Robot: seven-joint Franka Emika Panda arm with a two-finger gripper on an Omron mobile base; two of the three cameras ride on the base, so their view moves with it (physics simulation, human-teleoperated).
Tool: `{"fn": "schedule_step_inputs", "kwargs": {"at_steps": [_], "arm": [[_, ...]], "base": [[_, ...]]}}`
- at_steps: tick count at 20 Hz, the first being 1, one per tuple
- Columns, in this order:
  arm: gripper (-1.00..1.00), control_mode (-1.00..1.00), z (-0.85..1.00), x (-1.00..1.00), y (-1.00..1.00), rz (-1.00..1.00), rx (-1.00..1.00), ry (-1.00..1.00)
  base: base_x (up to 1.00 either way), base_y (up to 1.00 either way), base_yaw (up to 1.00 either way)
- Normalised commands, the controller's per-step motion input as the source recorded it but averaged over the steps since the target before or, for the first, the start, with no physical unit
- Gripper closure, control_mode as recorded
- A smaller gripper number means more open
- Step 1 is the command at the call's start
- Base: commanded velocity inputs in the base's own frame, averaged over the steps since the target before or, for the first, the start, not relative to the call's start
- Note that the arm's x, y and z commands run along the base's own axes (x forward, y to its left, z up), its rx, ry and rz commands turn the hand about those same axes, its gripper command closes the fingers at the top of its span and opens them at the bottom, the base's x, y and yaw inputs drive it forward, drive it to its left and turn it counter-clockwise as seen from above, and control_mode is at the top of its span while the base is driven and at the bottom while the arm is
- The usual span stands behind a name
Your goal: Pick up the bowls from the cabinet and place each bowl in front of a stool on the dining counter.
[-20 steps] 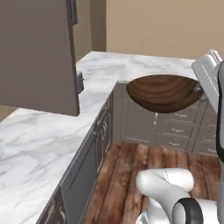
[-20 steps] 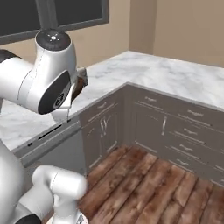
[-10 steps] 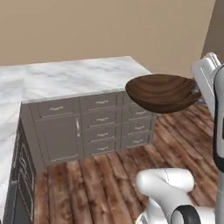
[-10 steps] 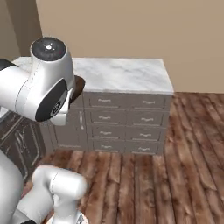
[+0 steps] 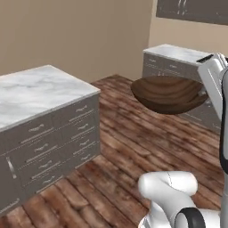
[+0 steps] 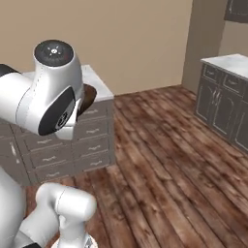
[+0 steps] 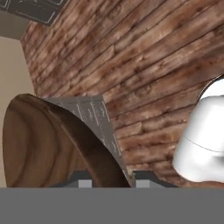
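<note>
Holding the dark wood bowl (image 5: pixel 168 94) by its rim, the hand (image 7: pixel 111 183) is clamped on it: in the hand view the bowl wall runs down between the two fingertips (image 7: pixel 84 181), one each side. Bowl sits upright, mouth up, carried in mid-air above the wood plank floor (image 5: pixel 133 156), not touching any surface. In left base view it hangs just beside the white arm (image 5: pixel 218 84) at the right edge; grain rings visible inside, nothing in it. In right base view only a brown sliver of the bowl (image 6: pixel 88 97) peeks out behind the big white arm joint (image 6: pixel 53 92).

Surroundings: marble-topped surface w/ grey drawer fronts (image 5: pixel 40 124) at left, well apart from the bowl. 2nd run of grey cabinets w/ marble top (image 5: pixel 178 60) in the far corner, behind the bowl. Dark wall cabinet (image 5: pixel 191 9) up top right, doors only partly in frame. Beige wall (image 5: pixel 67 31) behind. In right base view, more grey lower cabinets (image 6: pixel 225 106) at the right side, floor btwn them and the drawer unit (image 6: pixel 72 145). Robot's white base (image 5: pixel 173 196) low in frame.
</note>
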Motion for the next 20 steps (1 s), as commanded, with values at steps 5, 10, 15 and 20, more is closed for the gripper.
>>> {"fn": "schedule_step_inputs", "kwargs": {"at_steps": [5,10,15,20], "arm": [[1.0,1.0,0.0,0.0,0.0,0.0,0.0,0.0],[1.0,1.0,0.0,0.0,0.0,0.0,0.0,0.0],[1.0,1.0,0.0,0.0,0.0,0.0,0.0,0.0],[1.0,1.0,0.0,0.0,0.0,0.0,0.0,0.0]], "base": [[1.0,0.0,-0.38],[1.0,-0.08,-0.18],[1.0,-0.42,0.0],[1.0,-0.61,0.08]]}}
